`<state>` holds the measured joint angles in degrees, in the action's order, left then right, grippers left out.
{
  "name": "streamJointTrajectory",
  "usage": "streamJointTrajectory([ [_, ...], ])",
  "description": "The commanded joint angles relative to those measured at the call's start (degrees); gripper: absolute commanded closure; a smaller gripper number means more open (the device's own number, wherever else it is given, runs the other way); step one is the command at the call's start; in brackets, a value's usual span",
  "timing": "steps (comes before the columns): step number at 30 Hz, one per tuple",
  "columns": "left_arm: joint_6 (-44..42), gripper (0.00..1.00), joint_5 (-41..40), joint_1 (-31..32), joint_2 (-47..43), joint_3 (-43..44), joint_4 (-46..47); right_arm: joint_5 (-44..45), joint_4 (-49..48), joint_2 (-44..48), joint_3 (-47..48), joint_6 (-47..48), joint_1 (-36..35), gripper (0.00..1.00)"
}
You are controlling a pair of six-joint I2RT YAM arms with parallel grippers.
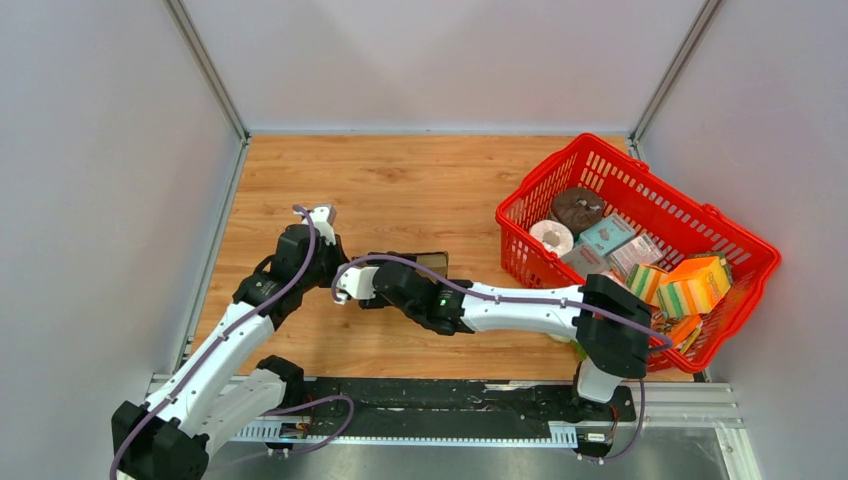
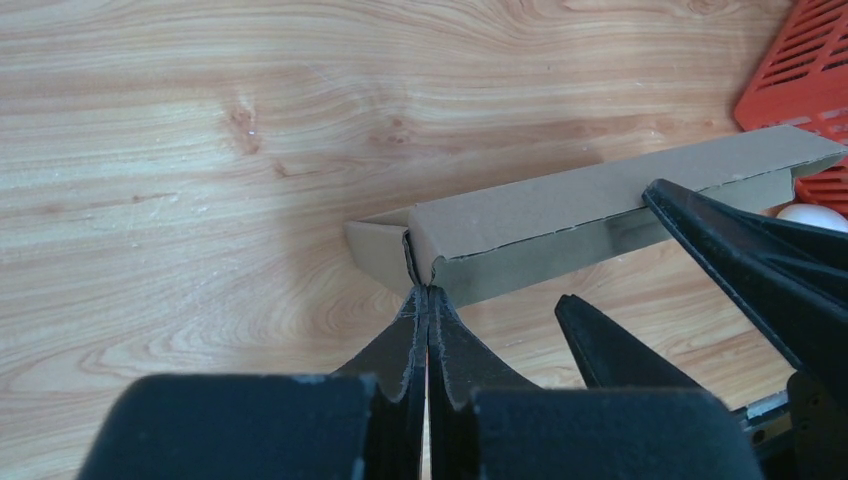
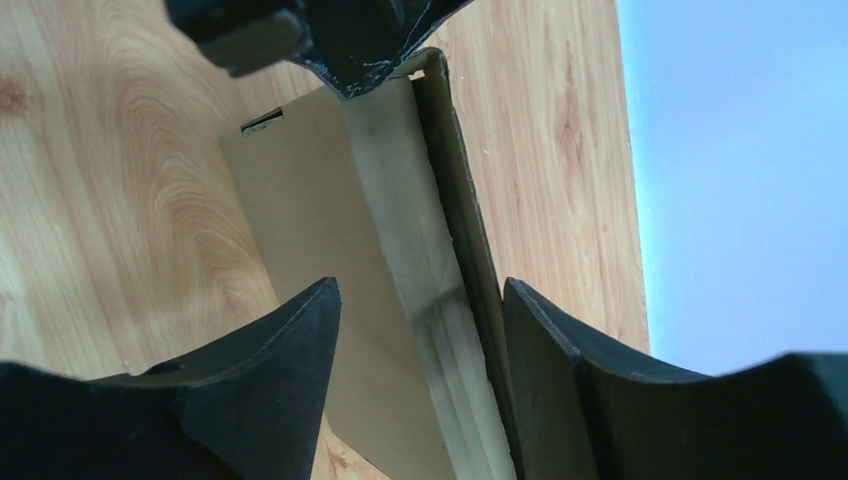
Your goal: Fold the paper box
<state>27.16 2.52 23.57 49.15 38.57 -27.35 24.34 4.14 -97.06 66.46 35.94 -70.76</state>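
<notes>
The paper box is a long, narrow brown cardboard piece held up above the wooden table, with one end flap folded out. My left gripper is shut, pinching the box's near corner edge. My right gripper is open and straddles the box's long upright side wall. Its right finger lies against the wall's outer face, and its left finger stands apart over the box floor. From the top camera, only a dark end of the box shows under the arms.
A red plastic basket full of sponges, tape rolls and packets stands at the right, its corner close to the box's far end. White walls enclose the table on three sides.
</notes>
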Motion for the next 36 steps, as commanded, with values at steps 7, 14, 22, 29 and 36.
streamJointTrajectory([
  [7, 1.58, 0.96, 1.70, -0.02, -0.97, -0.86, -2.53, 1.94, -3.26, -1.73, -0.10, 0.88, -0.61, 0.51],
  [14, -0.96, 0.66, 3.28, -0.46, -6.43, 1.51, -6.55, 1.50, -2.91, -1.91, -0.01, 0.36, -0.69, 0.56],
  [22, 1.23, 0.63, 7.92, -6.60, -7.50, 4.85, -7.28, 1.68, -2.82, -2.00, 0.08, 0.00, -0.78, 0.60],
  [29, 6.85, 0.65, 12.59, -8.54, -0.28, 5.91, 0.70, 1.24, -2.21, -2.26, 0.25, -0.70, -1.04, 0.70],
  [36, 8.70, 0.75, 14.44, -8.54, 3.94, 4.85, 7.14, 1.15, -1.59, -2.26, 0.08, -1.40, -1.22, 0.77],
])
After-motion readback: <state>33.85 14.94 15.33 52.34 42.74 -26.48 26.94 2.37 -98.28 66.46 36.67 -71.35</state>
